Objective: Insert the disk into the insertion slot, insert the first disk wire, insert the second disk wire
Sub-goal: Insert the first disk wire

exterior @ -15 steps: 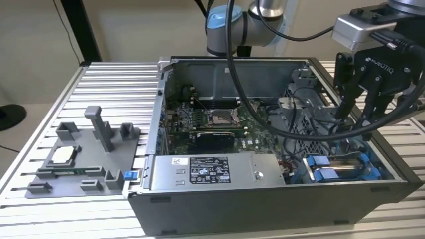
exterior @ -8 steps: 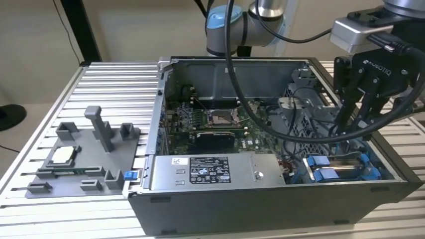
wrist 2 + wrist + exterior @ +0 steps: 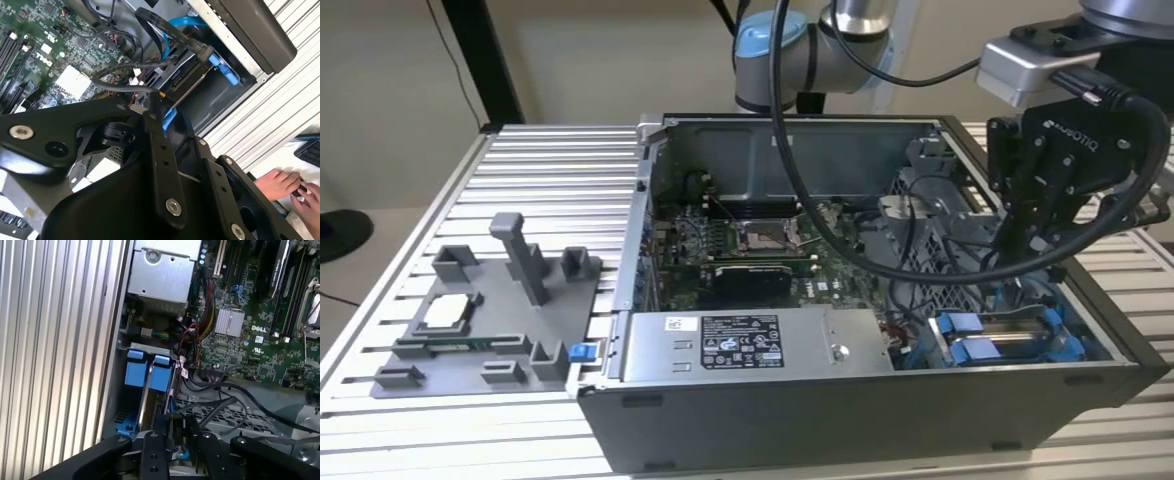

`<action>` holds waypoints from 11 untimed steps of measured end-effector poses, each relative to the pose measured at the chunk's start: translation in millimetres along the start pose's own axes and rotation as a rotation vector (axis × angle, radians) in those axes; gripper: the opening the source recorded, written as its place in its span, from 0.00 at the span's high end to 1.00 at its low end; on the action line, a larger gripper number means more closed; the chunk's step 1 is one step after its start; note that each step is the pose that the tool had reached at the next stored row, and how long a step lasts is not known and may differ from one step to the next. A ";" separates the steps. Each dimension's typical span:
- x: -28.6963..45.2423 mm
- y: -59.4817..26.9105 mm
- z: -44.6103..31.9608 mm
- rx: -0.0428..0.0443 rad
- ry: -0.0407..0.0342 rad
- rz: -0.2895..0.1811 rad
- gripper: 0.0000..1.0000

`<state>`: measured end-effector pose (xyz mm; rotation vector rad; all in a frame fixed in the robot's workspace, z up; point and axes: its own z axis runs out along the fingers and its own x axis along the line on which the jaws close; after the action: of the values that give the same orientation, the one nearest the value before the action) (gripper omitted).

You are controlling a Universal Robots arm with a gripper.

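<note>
The disk (image 3: 1017,322) sits in the insertion slot (image 3: 981,350) at the case's front corner, on the exterior view's right, between bright blue rails. In the first wrist view the slot's two blue tabs (image 3: 149,373) stand just beyond my fingers (image 3: 150,452). My gripper (image 3: 1025,262) hangs low inside the case right over the slot. Its fingers are closed on a small black connector (image 3: 178,429) of a disk wire. A blue cable (image 3: 184,22) and a flat black cable with a plug (image 3: 201,51) run to the disk's end (image 3: 192,75).
The open computer case (image 3: 854,420) stands on a slatted aluminium table (image 3: 520,170). A silver power-supply box (image 3: 740,345) lies beside the slot, with the motherboard (image 3: 747,250) behind it. A grey fixture tray (image 3: 480,320) lies on the exterior view's left. A person's hands (image 3: 287,185) rest beyond the table edge.
</note>
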<state>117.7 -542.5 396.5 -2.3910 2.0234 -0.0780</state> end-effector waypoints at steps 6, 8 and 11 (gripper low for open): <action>-1.9 -0.3 0.8 0.0031 0.0007 -0.003 1.00; -2.0 -0.3 0.9 0.0030 0.0011 -0.003 1.00; -2.1 -0.3 0.7 0.0027 0.0017 -0.003 1.00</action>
<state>117.7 -540.4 395.7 -2.3929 2.0196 -0.0827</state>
